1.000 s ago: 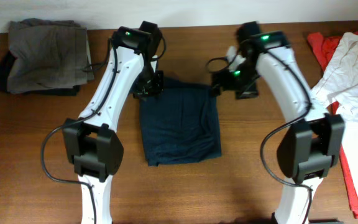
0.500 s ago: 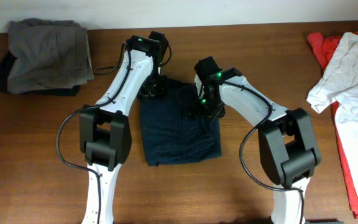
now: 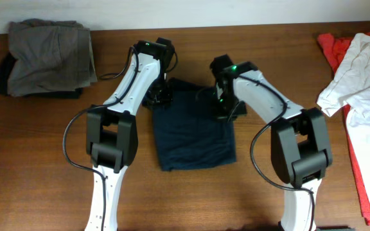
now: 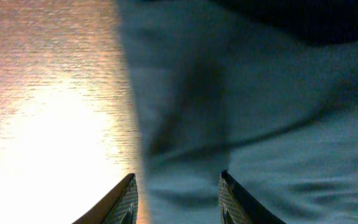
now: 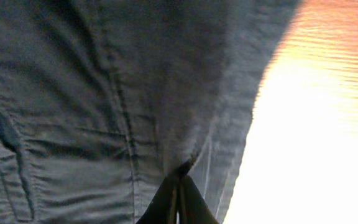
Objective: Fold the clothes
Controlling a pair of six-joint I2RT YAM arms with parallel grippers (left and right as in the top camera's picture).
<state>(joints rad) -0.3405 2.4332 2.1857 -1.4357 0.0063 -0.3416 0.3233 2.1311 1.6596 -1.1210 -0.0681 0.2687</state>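
Note:
The dark navy-blue garment (image 3: 194, 131) of the clothes lies folded in a rough rectangle at the middle of the wooden table. My left gripper (image 3: 159, 96) is low over its far left corner. In the left wrist view that gripper (image 4: 178, 190) is open, its fingertips (image 4: 128, 198) astride the navy garment (image 4: 260, 124) edge where cloth meets wood. My right gripper (image 3: 227, 109) is down at the far right corner. In the right wrist view it (image 5: 179, 183) is shut, with a pucker of navy garment (image 5: 104, 93) drawn into its tips near the hem.
A folded grey-brown piece (image 3: 47, 54) sits on a black one (image 3: 5, 77) at the far left corner. A white garment (image 3: 358, 70) lies over a red one (image 3: 368, 173) at the right edge. Bare table (image 3: 44, 160) surrounds the navy garment.
The right gripper has gone from open to shut on the cloth and come down. The navy garment has shifted a little to the right. The left arm has come down.

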